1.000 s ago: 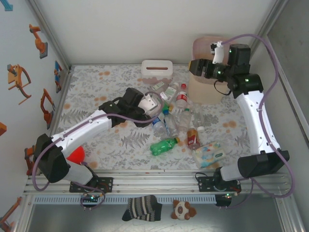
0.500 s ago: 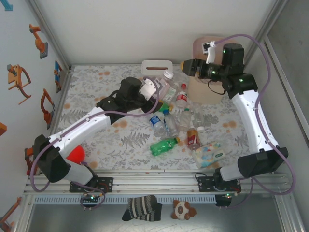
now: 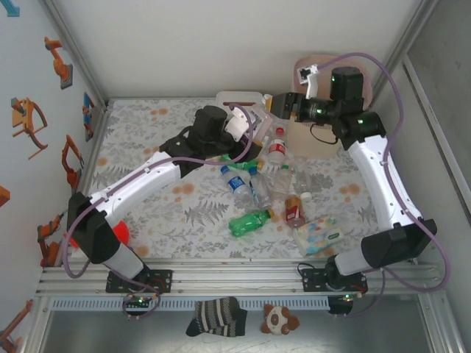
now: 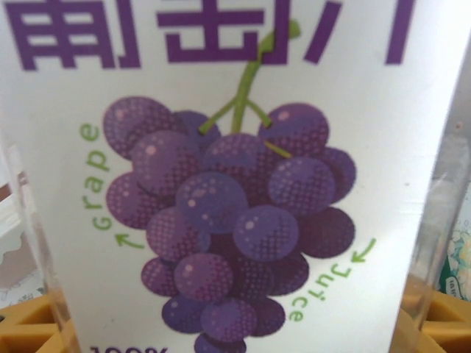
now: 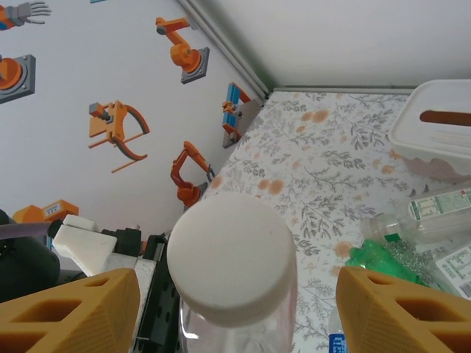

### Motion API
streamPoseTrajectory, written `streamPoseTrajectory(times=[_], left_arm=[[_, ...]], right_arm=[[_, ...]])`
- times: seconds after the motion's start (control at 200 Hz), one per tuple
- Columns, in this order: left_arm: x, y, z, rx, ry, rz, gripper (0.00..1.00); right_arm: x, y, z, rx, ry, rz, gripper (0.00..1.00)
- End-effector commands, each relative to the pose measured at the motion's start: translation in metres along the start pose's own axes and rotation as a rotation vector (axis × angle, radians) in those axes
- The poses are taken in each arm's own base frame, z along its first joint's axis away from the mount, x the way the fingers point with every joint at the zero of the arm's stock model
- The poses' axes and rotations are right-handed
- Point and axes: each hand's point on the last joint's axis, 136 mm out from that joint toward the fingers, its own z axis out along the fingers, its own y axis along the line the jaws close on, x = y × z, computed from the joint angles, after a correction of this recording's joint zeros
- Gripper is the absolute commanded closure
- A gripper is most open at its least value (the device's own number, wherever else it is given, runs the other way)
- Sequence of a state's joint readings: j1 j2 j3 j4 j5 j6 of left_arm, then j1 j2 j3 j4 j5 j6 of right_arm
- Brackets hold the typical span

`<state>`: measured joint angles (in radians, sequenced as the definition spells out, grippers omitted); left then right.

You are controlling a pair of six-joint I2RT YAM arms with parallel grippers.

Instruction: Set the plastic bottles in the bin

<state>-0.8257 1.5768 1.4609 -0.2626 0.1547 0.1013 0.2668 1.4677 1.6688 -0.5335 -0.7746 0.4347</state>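
I see bare table [image 3: 147,140] on the left half, open for a pass. The middle is crowded with loose plastic bottles [image 3: 254,187]; a wipes pack [image 3: 320,235] lies at their near right. The tissue box [image 3: 239,98] sits against the back edge. My 2 arms converge at the back: left gripper [image 3: 246,126] and right gripper [image 3: 283,103] stand near each other, leaving a narrow gap before the bin [image 3: 316,70].

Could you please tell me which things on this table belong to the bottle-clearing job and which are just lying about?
Belong to the job:
- green bottle
- brown bottle
- red-labelled bottle
- grape-juice bottle
- white-capped bottle
- pink bin

Just lying about:
- tissue box
- wipes pack
- striped sock
- plush toy
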Motion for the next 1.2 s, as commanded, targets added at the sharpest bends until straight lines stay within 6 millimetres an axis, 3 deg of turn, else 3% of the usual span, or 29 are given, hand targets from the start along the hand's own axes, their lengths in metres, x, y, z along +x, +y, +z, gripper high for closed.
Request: streamPoseTrajectory(times=[0.0,0.31,0.586,0.891,1.197], left_arm=[[-0.020,-0.012,-0.004,0.040,-0.040,0.021,0.45],[-0.029,-0.016,-0.003,0.048,-0.057,0.036,0.45],[-0.030,-0.014,-0.005,0.038,-0.062,0.038,0.43],[-0.022,-0.009,-0.012,0.002,-0.064,0.021,0.24],[-0.002,-0.009,-0.024,-0.016,-0.035,0.003,0.20]], right_arm=[[0.005,0.000,0.010,-0.025,0.029,0.018,0.31],[0.016,0.005,0.022,-0.048,0.073,0.022,0.36],[0.018,0.001,0.025,-0.032,0.096,0.038,0.48],[-0.001,0.001,0.013,0.052,0.020,-0.039,0.51],[-0.034,-0.018,-0.004,0.203,-0.060,-0.116,0.51]])
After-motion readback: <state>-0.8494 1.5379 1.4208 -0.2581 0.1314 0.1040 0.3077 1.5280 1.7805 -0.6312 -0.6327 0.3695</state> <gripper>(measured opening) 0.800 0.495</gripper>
